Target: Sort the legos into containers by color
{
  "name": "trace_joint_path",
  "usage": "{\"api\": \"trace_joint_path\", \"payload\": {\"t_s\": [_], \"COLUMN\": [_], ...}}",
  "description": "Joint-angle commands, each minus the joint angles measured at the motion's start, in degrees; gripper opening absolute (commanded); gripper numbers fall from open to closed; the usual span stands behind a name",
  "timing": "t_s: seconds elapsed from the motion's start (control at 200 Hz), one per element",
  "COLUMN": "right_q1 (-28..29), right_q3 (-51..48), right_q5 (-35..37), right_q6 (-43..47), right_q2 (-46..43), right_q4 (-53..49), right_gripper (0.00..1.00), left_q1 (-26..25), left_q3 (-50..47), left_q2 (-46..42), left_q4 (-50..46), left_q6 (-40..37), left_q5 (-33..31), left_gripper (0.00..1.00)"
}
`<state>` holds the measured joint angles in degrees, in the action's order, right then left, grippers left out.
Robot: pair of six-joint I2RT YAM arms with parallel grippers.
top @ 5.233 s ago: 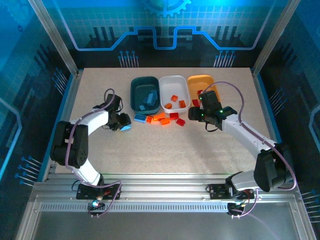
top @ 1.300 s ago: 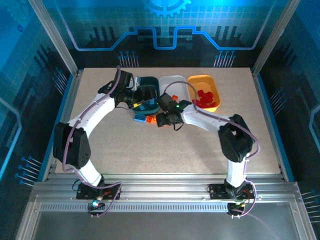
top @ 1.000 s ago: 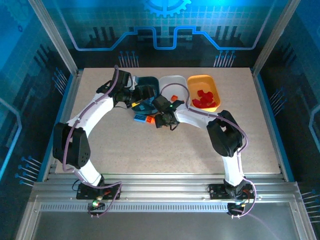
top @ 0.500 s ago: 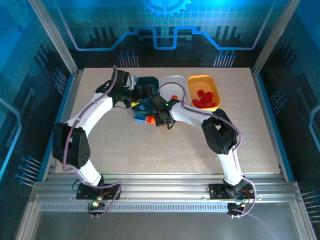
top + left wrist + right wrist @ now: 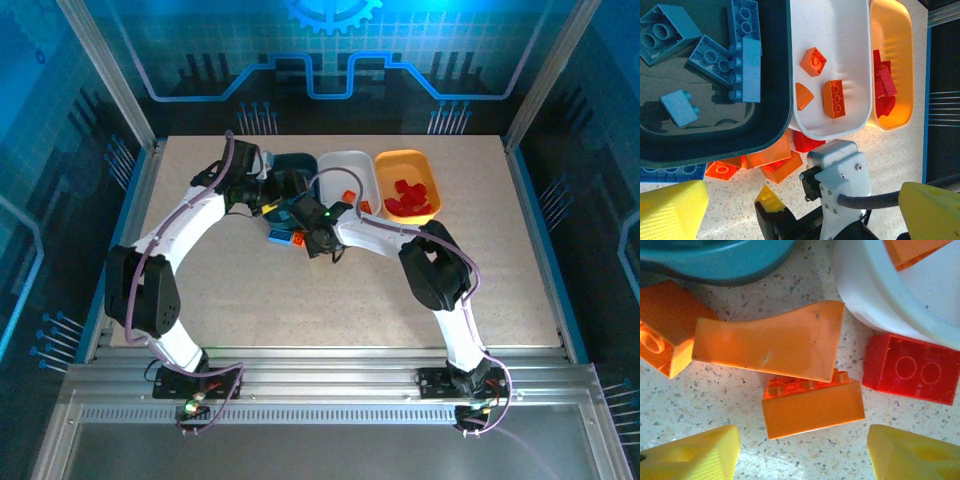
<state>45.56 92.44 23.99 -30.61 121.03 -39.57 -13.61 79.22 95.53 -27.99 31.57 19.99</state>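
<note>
My right gripper [image 5: 802, 456] is open and low over the table, with an orange brick [image 5: 812, 407] lying just ahead between its yellow fingertips [image 5: 690, 455]. Around it lie a curved orange piece [image 5: 770, 342], another orange brick [image 5: 665, 327] and a red brick [image 5: 912, 367]. The dark teal tub [image 5: 775, 75] holds several light blue bricks [image 5: 747, 62]. Three orange pieces [image 5: 832, 98] sit in the white tub [image 5: 860, 60], and red bricks [image 5: 885, 82] in the yellow-orange tub [image 5: 905, 50]. My left gripper [image 5: 275, 200] hovers open over the teal tub's [image 5: 300, 160] near edge, holding nothing.
A blue brick [image 5: 279, 237] lies on the table in front of the teal tub, next to my right gripper [image 5: 312, 240]. The right arm's wrist [image 5: 840, 175] sits close under the left gripper. The three tubs stand side by side at the back; the white tub [image 5: 350, 165] is in the middle.
My right gripper has slid left along the loose bricks in front of the tubs. The left gripper, earlier at the table's left, now holds still over the teal tub.
</note>
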Motion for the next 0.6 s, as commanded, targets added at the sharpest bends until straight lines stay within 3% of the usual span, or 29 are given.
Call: {"api": "trace_joint_path", "payload": {"t_s": [0.0,0.18,0.595], "right_q1": [-0.63,-0.69,0.37], "right_q3": [2.27,3.38,-0.25], "right_q5": [-0.35,-0.59,2.15], "right_q6": [1.23,1.34,0.81], "right_q2": [2.48,3.80,0.60], "right_q4": [-0.85,-1.02,1.20], "right_gripper": [0.69,0.68,0.47], "left_q1": [0.52,0.51,0.95], "left_q3": [-1.07,-1.02,-1.04], "left_q2": [-1.92,-1.83,-1.89], "left_q4": [-0.05,0.00,-0.04], "left_q6": [0.24,0.33,0.25], "left_q5": [1.46,1.72,1.57], "left_gripper": [0.99,0.99,0.99]}}
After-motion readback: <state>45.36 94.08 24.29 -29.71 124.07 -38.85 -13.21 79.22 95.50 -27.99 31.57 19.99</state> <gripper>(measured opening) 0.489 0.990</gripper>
